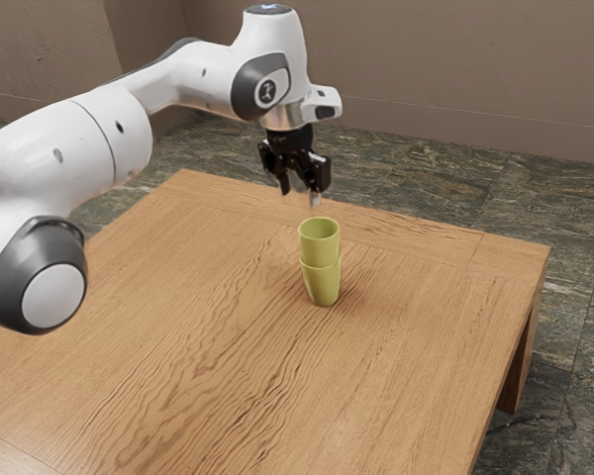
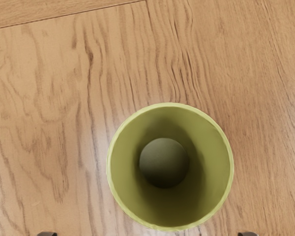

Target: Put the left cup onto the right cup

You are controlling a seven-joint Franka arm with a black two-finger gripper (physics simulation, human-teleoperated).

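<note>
**A:** Which step is this?

**B:** The stacking looks done. The upper olive-green plastic cup (image 1: 319, 240) sits nested in the lower olive-green cup (image 1: 322, 287), mid-way along the wooden table (image 1: 178, 327).

**A:** And the claw?

**B:** The black two-finger gripper (image 1: 313, 201) hangs just above the upper cup's rim, not touching it, with its fingers spread and empty. Next, I'd judge, it needs a straight lift clear without nudging the stack.

A plain indoor room; what kind is hard to tell beyond that. A low wooden desk (image 1: 228, 346) of broad, oak-like planks stands on a floor (image 1: 554, 198) of dark, grey-green veined stone slabs. On the far side runs a bare brownish wall (image 1: 455, 59) with a skirting strip (image 1: 495, 129) along its foot.
</note>
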